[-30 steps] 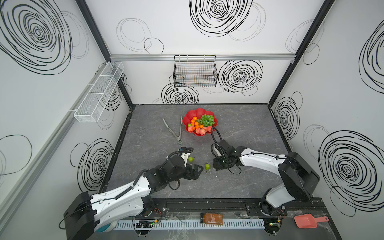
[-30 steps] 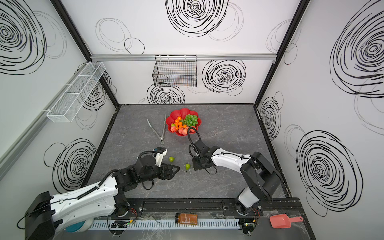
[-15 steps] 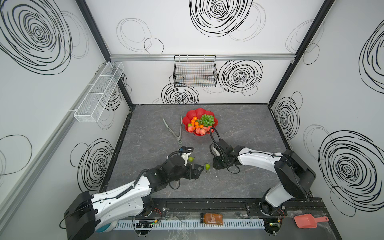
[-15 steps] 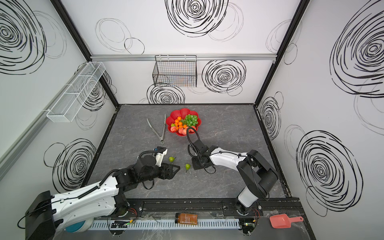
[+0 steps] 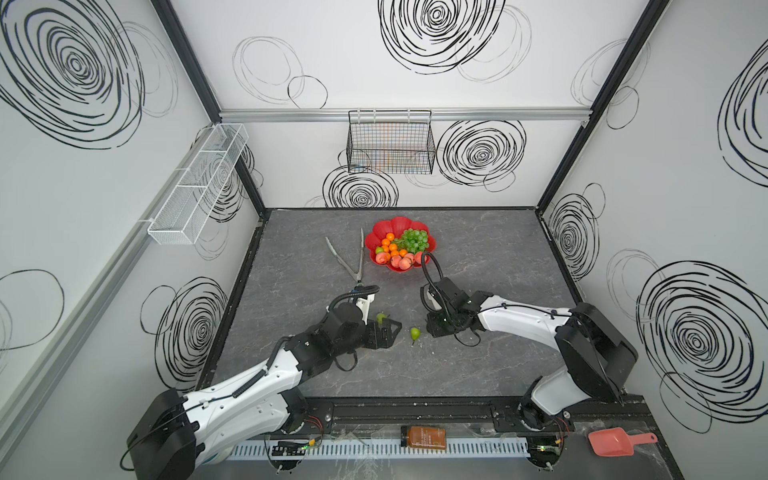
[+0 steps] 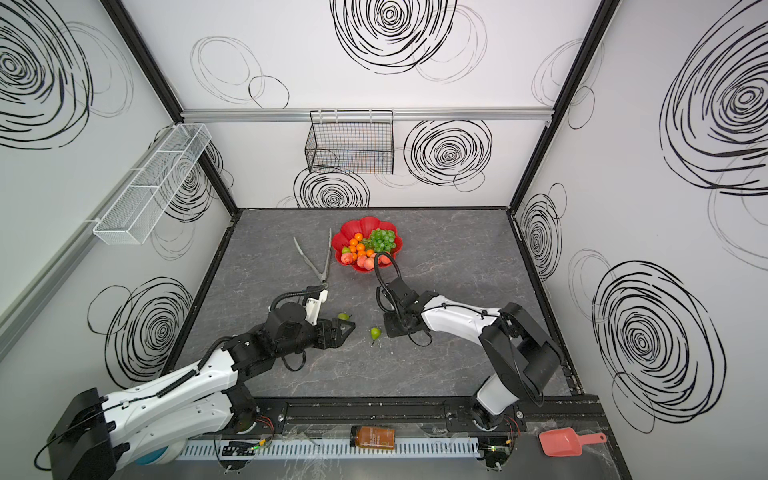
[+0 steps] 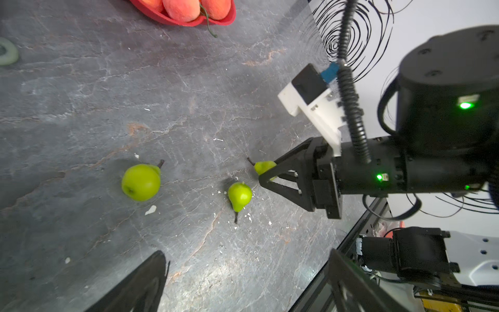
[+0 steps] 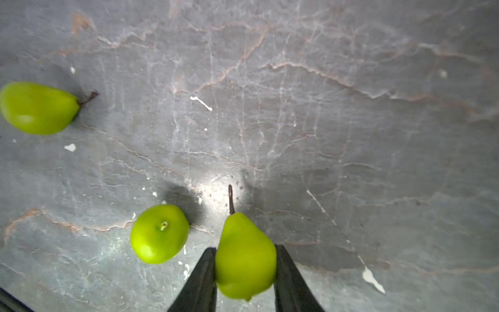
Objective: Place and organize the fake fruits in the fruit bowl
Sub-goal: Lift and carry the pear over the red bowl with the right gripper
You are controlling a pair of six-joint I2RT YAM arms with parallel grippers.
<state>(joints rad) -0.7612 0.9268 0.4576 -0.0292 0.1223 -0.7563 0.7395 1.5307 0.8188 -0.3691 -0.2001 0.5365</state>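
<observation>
The red fruit bowl (image 5: 398, 224) (image 6: 360, 223) stands at the back middle with tangerines (image 5: 390, 243), green grapes (image 5: 414, 237), peaches (image 5: 395, 261) and a pear in it. Three green pears lie on the dark table nearer the front. My right gripper (image 8: 244, 248) (image 5: 431, 330) is shut on one pear (image 8: 244, 256) (image 7: 262, 167), its fingers touching both sides; both top views hide this pear. Two loose pears (image 5: 414, 333) (image 5: 381, 318) lie between the grippers. My left gripper (image 5: 392, 332) (image 7: 245, 254) is open and holds nothing.
Metal tongs (image 5: 353, 262) lie left of the bowl. A black wire basket (image 5: 390, 141) hangs on the back wall and a white mesh rack (image 5: 195, 187) on the left wall. A pink scoop (image 5: 615, 442) and an amber bottle (image 5: 424, 437) sit beyond the front rail.
The right gripper's jaws have narrowed onto the pear, and that arm has shifted slightly. The left arm has moved slightly too, and the loose pears have stayed put.
</observation>
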